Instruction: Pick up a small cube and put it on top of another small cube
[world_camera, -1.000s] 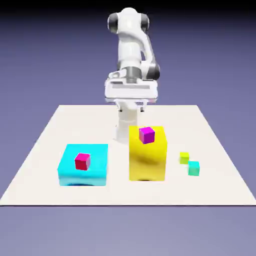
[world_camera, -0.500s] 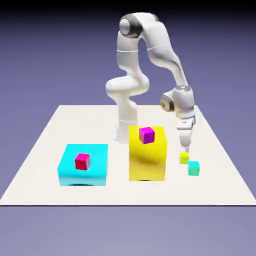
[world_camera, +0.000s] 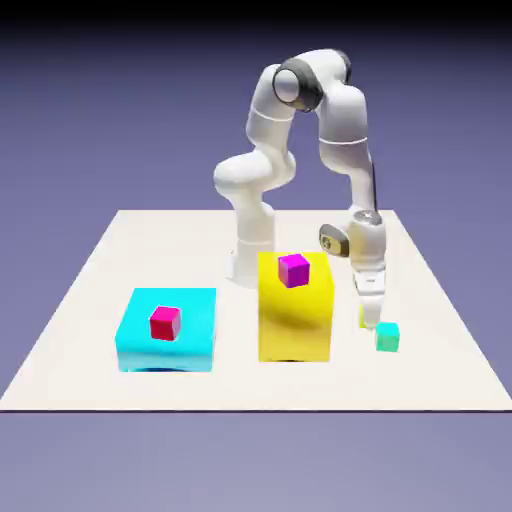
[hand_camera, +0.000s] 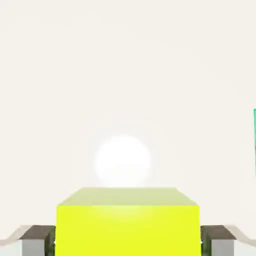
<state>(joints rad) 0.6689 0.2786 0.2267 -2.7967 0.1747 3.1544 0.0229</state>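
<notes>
Down on the table (world_camera: 120, 250), the fingers (hand_camera: 37, 239) grip the lime cube (hand_camera: 127, 227) beside the teal cube (world_camera: 388, 337).

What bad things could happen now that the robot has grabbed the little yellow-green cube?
The gripper pinches the yellow-green cube only by its sides, so it might slip out when lifted. The teal cube sits very close by, so the fingers might knock it away. The tall yellow block stands near the arm and could get bumped.

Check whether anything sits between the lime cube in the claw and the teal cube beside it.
Nothing visible does. The claw is shut on the lime cube, and only bare table separates it from the teal cube.
</notes>
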